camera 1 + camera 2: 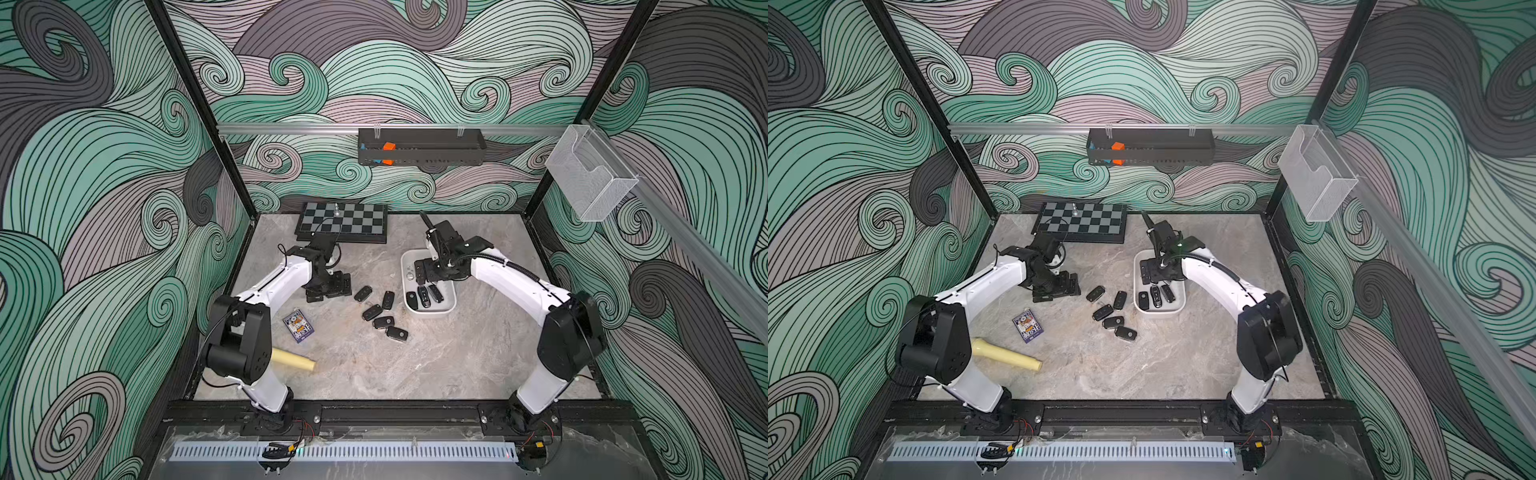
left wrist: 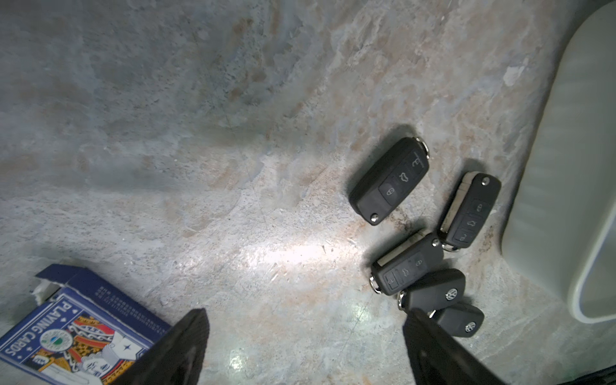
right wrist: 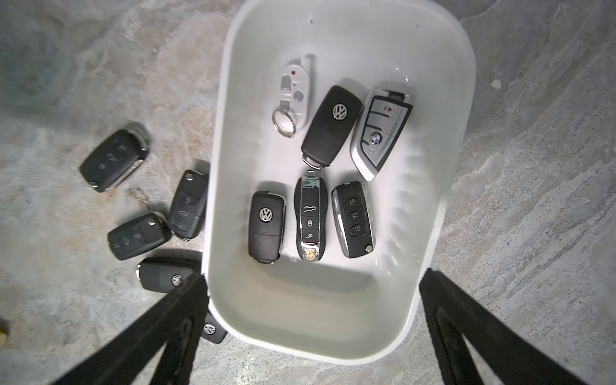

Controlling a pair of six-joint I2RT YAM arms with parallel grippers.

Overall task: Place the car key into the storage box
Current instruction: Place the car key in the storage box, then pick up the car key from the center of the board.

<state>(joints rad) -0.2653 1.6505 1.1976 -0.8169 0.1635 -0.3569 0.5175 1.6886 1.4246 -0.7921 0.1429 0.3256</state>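
The white storage box (image 1: pixel 432 311) (image 1: pixel 1160 314) stands right of the table's middle, and several car keys (image 3: pixel 310 216) lie flat on its floor. Several more black car keys (image 1: pixel 383 322) (image 2: pixel 388 181) lie loose on the table just left of the box (image 3: pixel 333 348). My right gripper (image 1: pixel 428 272) (image 3: pixel 315 276) hangs open over the box with nothing between its fingers. My left gripper (image 1: pixel 328 291) (image 2: pixel 305 313) is open and empty above bare table, left of the loose keys. The box's side (image 2: pixel 566 166) shows in the left wrist view.
A chessboard (image 1: pixel 343 222) with one piece lies at the back. A playing-card pack (image 1: pixel 298 325) and a yellow cylinder (image 1: pixel 293 359) lie front left. A black tray (image 1: pixel 419 151) hangs on the back rail, a clear mesh basket (image 1: pixel 590 174) on the right rail.
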